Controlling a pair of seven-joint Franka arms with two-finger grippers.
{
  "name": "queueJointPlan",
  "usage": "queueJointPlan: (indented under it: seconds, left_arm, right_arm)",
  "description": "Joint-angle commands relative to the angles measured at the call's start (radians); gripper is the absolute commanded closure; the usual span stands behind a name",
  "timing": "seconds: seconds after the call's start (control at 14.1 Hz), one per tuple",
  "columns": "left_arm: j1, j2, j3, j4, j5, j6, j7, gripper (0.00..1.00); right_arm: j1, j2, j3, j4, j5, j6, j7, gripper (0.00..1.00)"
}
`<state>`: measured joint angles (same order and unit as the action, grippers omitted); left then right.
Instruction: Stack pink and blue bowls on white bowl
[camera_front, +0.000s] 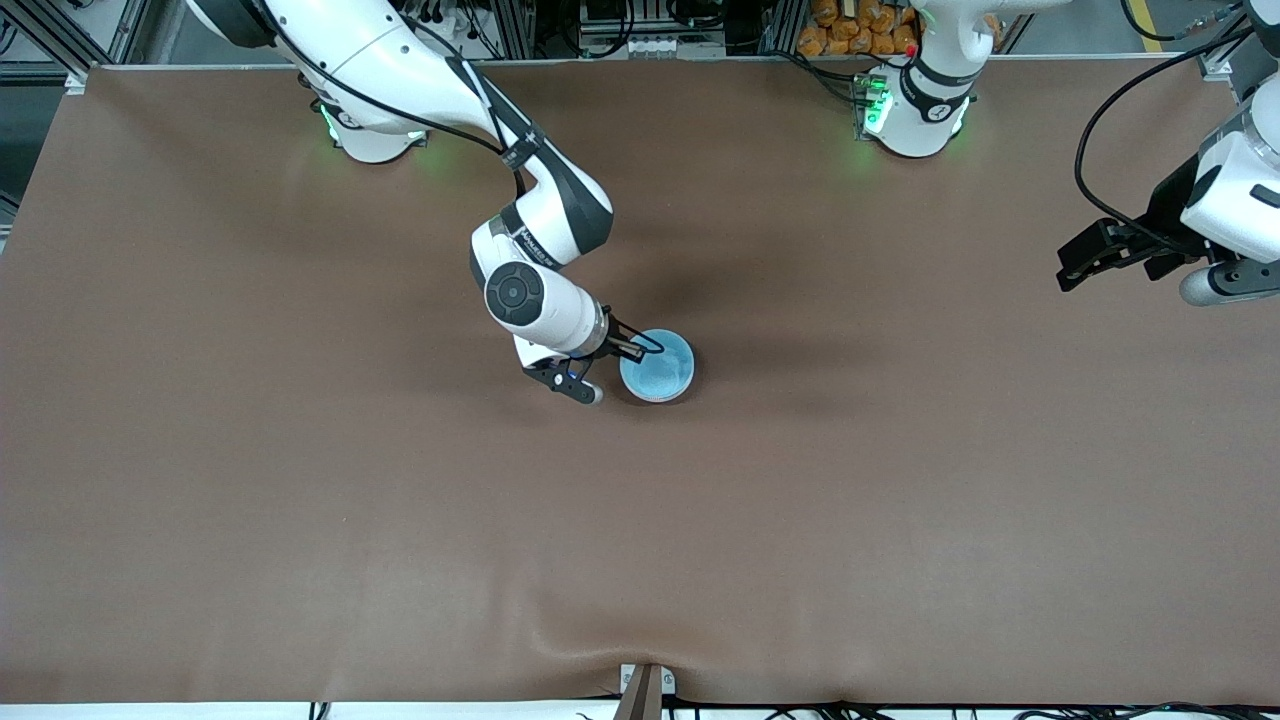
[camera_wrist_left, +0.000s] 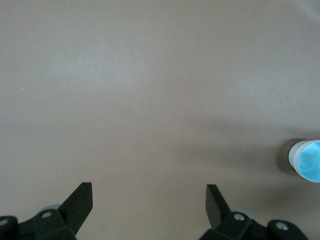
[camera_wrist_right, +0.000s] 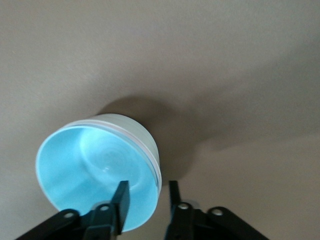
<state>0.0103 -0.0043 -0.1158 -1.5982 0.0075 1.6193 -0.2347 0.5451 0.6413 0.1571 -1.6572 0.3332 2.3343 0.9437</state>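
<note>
Blue bowl sat upright mid-table, topping a stack; beneath it only a pink rim edge and the white bowl's wall showed. Right gripper straddled its rim, fingers slightly apart. Left gripper waited spread, well clear.

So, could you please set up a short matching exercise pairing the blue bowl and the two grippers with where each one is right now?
Things:
1. blue bowl
2. right gripper
3. left gripper

Places and states:
A. open over bare table at the left arm's end, waiting
B. mid-table, rim up
C. open, one finger inside the bowl's rim and one outside

Pairs: 1-B, 2-C, 3-A
</note>
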Motion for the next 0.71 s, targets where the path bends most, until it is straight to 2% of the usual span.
queueJointPlan:
  seconds: [0.0, 0.21, 0.43, 0.64]
  left_arm:
    - [0.008, -0.022, -0.002, -0.014, -0.021, -0.004, 0.012, 0.0]
    - [0.008, -0.022, -0.002, -0.014, -0.021, -0.002, 0.012, 0.0]
    - [0.008, -0.02, -0.002, -0.014, -0.021, -0.002, 0.012, 0.0]
    - [0.008, -0.02, -0.002, -0.014, -0.021, -0.002, 0.012, 0.0]
  right_arm:
    - [-0.011, -0.018, -0.027, 0.065, -0.025, -0.047, 0.027, 0.0]
    - [-0.04, -0.009, -0.103, 0.247, -0.112, -0.205, -0.012, 0.0]
    - [-0.126, -0.028, -0.105, 0.31, -0.201, -0.219, -0.056, 0.0]
    - [-0.22, -0.052, -0.099, 0.361, -0.22, -0.266, -0.056, 0.0]
